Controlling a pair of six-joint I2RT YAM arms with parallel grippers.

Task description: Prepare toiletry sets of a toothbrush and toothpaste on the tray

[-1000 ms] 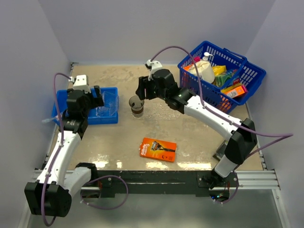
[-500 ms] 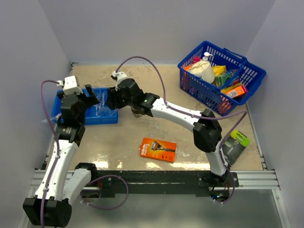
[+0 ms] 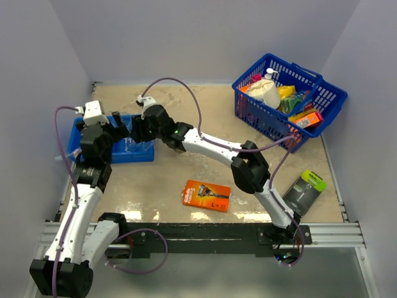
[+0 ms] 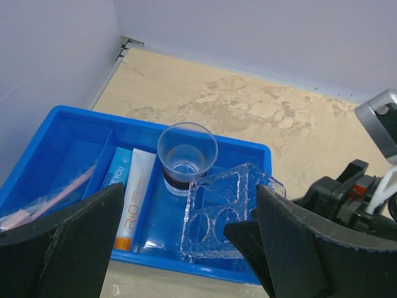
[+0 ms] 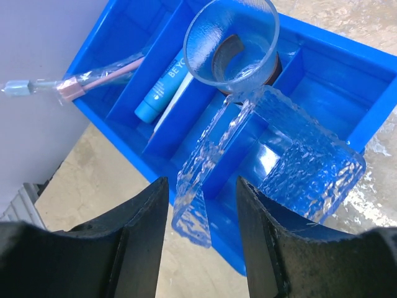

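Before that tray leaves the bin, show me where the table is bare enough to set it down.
Bare: the far strip of table between blue bin and wire basket; also the near patch between bin and razor pack. Crowded: the bin, holding cup, tray, toothpaste, left gripper and right gripper over it.

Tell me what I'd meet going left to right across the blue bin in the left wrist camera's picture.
Pink toothbrush → blue toothpaste tube → white toothpaste tube → clear cup → clear tray.
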